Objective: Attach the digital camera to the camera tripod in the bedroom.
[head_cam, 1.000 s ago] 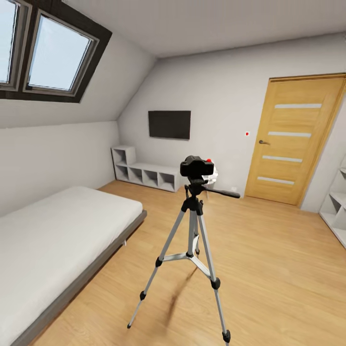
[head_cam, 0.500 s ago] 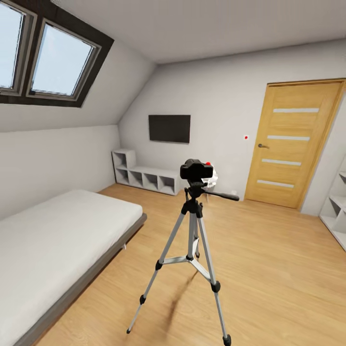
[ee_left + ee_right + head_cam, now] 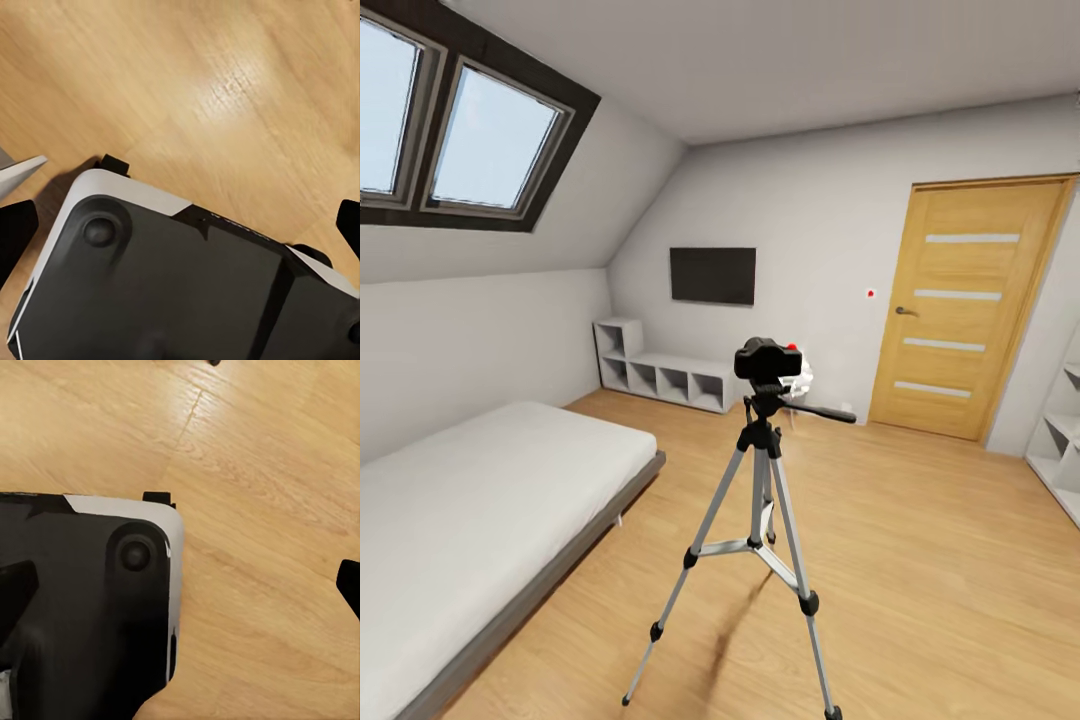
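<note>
The digital camera [image 3: 767, 359] sits on top of the camera tripod [image 3: 760, 480], upright mid-floor in the bedroom; mounting looks done, though the seating cannot be confirmed from here. Both your wrist cameras look down at the wood floor [image 3: 225, 90] and the robot base [image 3: 187, 292], so the camera lies well apart from either pair of jaws, ahead of and above them. Dark fingertips [image 3: 16, 589] at the frame edges suggest both jaws stand wide, holding nothing. Neither arm is evidently nearer.
</note>
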